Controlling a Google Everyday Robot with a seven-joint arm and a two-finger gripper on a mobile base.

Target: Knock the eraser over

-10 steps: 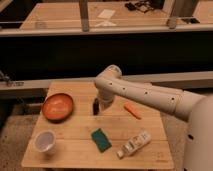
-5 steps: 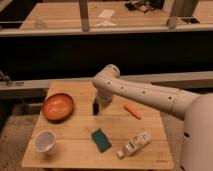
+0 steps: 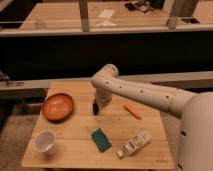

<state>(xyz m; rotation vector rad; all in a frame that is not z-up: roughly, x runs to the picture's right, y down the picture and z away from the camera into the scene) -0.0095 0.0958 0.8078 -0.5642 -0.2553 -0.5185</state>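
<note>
Pale wooden worktop (image 3: 150, 150) carries an orange bowl (image 3: 57, 106), white cup (image 3: 45, 141), green sponge (image 3: 101, 139), orange marker (image 3: 132, 110), whitish bottle (image 3: 134, 145); white arm (image 3: 145, 94) holds its jaws beside the black eraser (image 3: 95, 108).

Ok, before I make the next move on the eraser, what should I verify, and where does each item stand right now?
1. Gripper position: the gripper is low over the middle of the table, at the eraser: ok.
2. Gripper closed for a push: shut: ok.
3. Eraser state: a small dark block at the gripper's tip; standing or toppled: cannot tell.
4. Orange bowl out of the way: apart, on the picture's left: ok.
5. Green sponge out of the way: apart, nearer the camera: ok.
6. Orange marker out of the way: apart, on the picture's right: ok.
</note>
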